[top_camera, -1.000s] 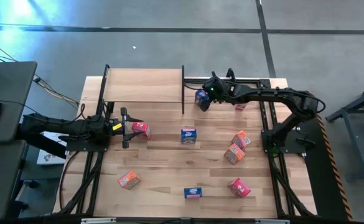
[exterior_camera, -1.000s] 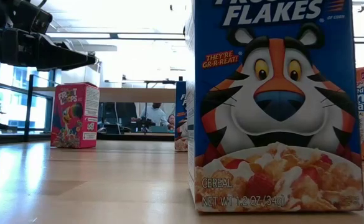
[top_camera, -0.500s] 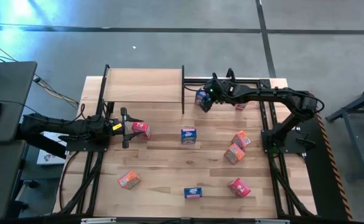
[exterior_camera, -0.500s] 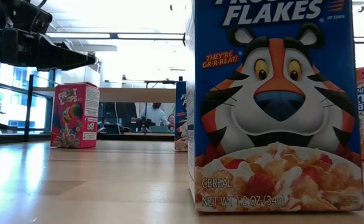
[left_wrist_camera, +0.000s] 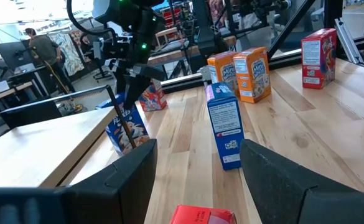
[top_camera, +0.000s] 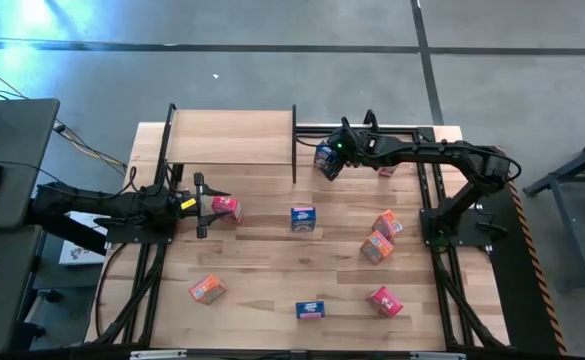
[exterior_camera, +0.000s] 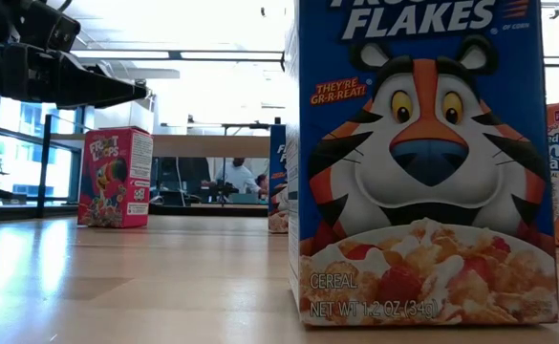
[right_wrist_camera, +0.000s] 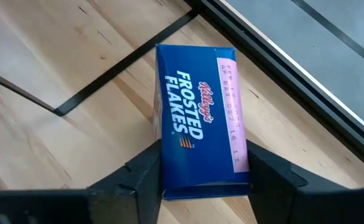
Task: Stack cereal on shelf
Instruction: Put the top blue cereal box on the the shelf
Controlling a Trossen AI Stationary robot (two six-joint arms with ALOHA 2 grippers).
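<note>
The left gripper (top_camera: 210, 205) is waiting at the worktop's left, fingers spread around a red box (top_camera: 226, 207). Right of the shelf (top_camera: 230, 136), the right gripper (right_wrist_camera: 201, 167) is pinching a blue box (right_wrist_camera: 200, 118), light, crushable cardboard, by its broad faces.

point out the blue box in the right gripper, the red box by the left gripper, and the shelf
blue box (right_wrist_camera: 201, 118), right wrist view, on its printed top face
red box (top_camera: 226, 207), high view, on its top
shelf (top_camera: 230, 136), high view, on the bare wooden board
</note>
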